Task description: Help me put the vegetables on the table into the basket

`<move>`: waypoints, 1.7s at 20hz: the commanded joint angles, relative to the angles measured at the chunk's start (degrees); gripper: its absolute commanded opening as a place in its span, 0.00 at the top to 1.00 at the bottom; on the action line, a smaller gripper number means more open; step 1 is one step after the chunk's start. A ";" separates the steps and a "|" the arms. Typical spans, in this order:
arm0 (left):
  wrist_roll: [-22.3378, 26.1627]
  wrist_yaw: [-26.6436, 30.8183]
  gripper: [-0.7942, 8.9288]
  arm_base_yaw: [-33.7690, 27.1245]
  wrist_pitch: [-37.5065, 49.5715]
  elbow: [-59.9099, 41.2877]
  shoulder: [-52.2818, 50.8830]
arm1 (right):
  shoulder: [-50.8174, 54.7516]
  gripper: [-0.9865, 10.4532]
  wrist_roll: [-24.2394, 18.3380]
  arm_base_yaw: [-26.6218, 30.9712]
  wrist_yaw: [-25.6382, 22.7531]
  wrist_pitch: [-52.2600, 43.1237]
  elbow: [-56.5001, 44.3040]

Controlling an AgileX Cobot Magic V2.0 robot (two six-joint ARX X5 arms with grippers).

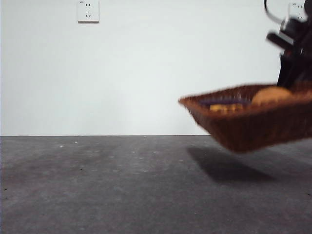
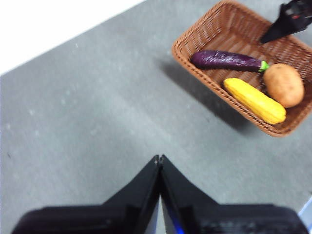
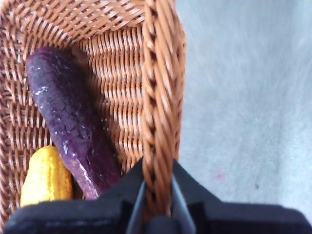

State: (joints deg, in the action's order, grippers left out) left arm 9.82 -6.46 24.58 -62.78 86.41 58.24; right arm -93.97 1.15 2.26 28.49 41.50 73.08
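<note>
White wall (image 1: 146,73) stands behind the grey table (image 1: 97,185), and a wall socket (image 1: 88,10) sits high up on it. In the front view the basket (image 1: 253,126) is up in the air above the table on the right side, tipped a little, with its dark shadow (image 1: 224,165) on the table under it.

The right gripper (image 3: 157,195) has its two black jaws pinched tight on the braided rim of the basket, one jaw inside and one outside. It is holding the basket up by that edge.

All three vegetables lie inside the basket. The purple eggplant (image 2: 226,60) lies across the middle, with its green cap touching the round brown potato (image 2: 283,84). The yellow piece (image 2: 254,100) lies just beside the eggplant, along the basket wall, and it touches the potato too.

The left gripper (image 2: 159,163) is over bare table, well apart from the basket. Its jaws are pressed together and hold nothing.
</note>
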 commanded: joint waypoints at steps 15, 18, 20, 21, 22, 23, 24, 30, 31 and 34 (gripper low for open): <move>-0.85 0.46 0.93 -0.20 -1.18 -0.28 -0.04 | -14.62 0.91 -1.77 2.29 -5.18 -3.50 0.22; -0.83 0.48 0.93 -0.20 -1.51 -0.28 0.11 | -14.62 0.85 -1.64 2.29 -5.16 -3.28 0.22; -0.83 0.48 0.93 -0.20 -2.10 -0.28 0.11 | -14.47 0.66 -1.40 2.29 -4.57 -3.82 0.26; -0.83 0.48 0.93 -0.20 -2.32 -0.28 0.11 | -14.12 0.61 -1.38 2.29 -4.48 -4.22 0.26; -0.83 0.46 0.93 -0.17 -2.29 -0.28 0.11 | -13.57 0.61 -1.22 2.29 -4.55 -4.50 0.31; -0.83 0.46 0.93 -0.20 -2.32 -0.28 0.11 | -12.55 0.61 -1.22 2.29 -4.55 -4.87 0.31; -0.83 0.46 0.93 -0.20 -2.32 -0.28 0.11 | -11.06 0.61 -1.09 2.32 -5.07 -5.03 0.31; -0.59 0.48 0.93 -0.20 -2.32 -0.28 0.15 | 8.44 0.61 0.07 2.62 -7.21 0.57 0.44; -0.59 0.46 0.93 -0.17 -2.32 -0.28 0.15 | 12.96 0.61 0.02 2.58 -6.75 3.91 0.50; -0.28 0.46 0.93 -0.20 -2.29 -0.28 0.15 | 23.45 0.62 -1.16 2.56 -3.26 13.03 0.59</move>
State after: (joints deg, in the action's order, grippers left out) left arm 9.37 -6.09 24.53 -65.14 86.39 58.39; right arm -70.57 0.54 4.86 25.10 54.48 73.54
